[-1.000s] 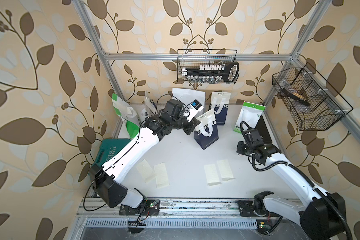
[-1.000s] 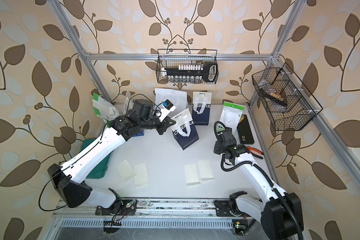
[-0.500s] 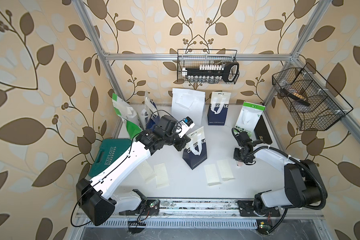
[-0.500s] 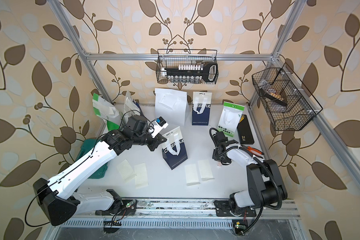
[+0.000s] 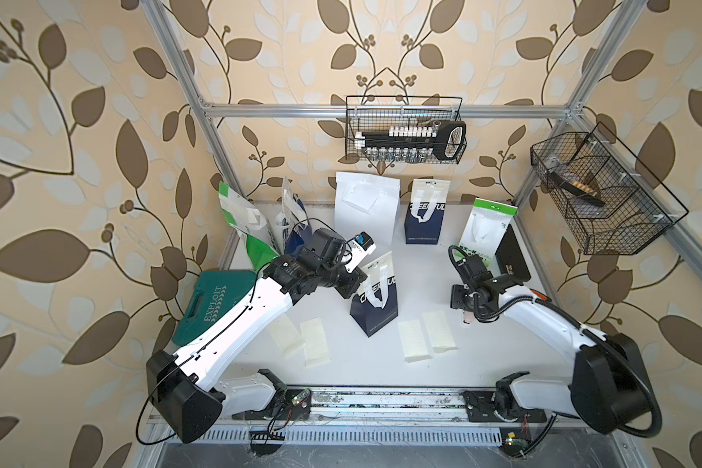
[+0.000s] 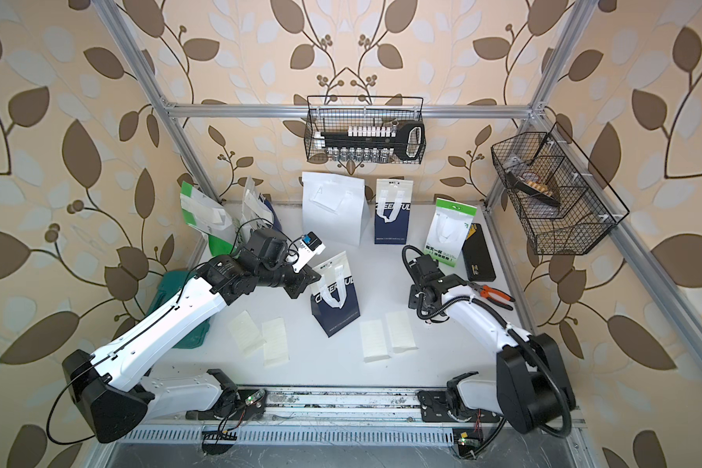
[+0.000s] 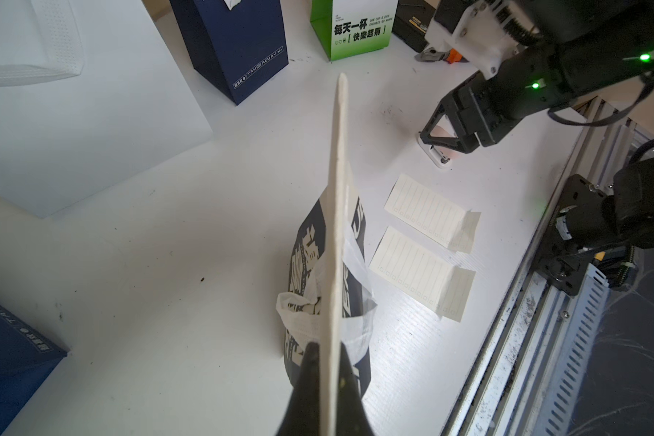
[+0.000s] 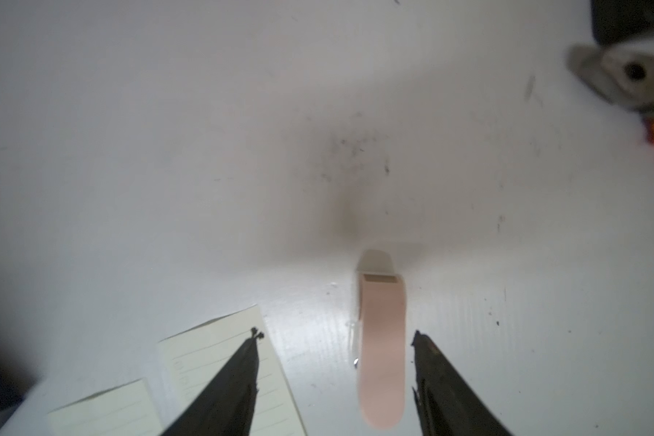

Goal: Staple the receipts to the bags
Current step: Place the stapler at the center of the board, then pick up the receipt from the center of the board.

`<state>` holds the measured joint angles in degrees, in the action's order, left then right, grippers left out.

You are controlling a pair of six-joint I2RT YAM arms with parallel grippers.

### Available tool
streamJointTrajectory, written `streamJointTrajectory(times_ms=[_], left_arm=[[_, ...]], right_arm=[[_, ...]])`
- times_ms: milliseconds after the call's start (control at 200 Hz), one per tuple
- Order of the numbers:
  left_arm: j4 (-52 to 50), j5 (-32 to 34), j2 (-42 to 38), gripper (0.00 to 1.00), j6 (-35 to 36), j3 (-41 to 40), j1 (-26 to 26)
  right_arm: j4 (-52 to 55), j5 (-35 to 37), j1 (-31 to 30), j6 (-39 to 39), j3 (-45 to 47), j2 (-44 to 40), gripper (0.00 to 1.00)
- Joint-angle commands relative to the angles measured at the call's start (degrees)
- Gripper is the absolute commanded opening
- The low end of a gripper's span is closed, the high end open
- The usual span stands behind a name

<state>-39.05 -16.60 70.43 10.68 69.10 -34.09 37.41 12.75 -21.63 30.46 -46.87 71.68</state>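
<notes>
My left gripper [image 7: 327, 347] is shut on the cream top edge of a navy "CHEERFUL" bag [image 5: 375, 302], which stands mid-table and also shows in a top view [image 6: 335, 302]. My right gripper [image 8: 336, 336] stands open low over the table. A pink stapler [image 8: 382, 339] lies flat between its fingers, nearer one of them and touching neither. Two receipts [image 5: 412, 340] [image 5: 438, 330] lie beside that gripper [image 5: 461, 302], two more [image 5: 313, 340] [image 5: 284, 334] under my left arm. Other bags stand along the back: white [image 5: 365, 210], navy [image 5: 424, 216], white-and-green [image 5: 485, 229].
More bags [image 5: 244, 227] lean in the back left corner. A teal case [image 5: 211, 304] lies at the left edge, a black box [image 5: 511, 255] and pliers [image 6: 495, 293] at the right. Wire baskets [image 5: 404, 135] [image 5: 600, 194] hang on the walls. A metal rail [image 5: 381, 401] runs along the front.
My left arm has drawn the navy bag toward the front. My right gripper has come down to the table beside the receipts and its jaws have opened round the stapler.
</notes>
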Motion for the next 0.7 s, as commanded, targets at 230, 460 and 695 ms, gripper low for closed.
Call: streamJointTrajectory(times_ms=[230, 460, 695], left_arm=[[-1.3, 0.2, -1.3, 0.00, 1.8, -0.1, 0.2], [-0.9, 0.2, -1.9, 0.00, 1.7, -0.5, 0.3], [-1.0, -0.5, -1.8, 0.00, 2.1, -0.2, 0.4]], right_arm=[[-0.9, -11.1, -1.9, -2.7, -2.5, 9.2, 0.70], [1.2, -6.9, -5.4, -2.4, -2.4, 11.7, 0.67], [1.0, -6.5, -6.0, -2.5, -1.6, 15.1, 0.64]])
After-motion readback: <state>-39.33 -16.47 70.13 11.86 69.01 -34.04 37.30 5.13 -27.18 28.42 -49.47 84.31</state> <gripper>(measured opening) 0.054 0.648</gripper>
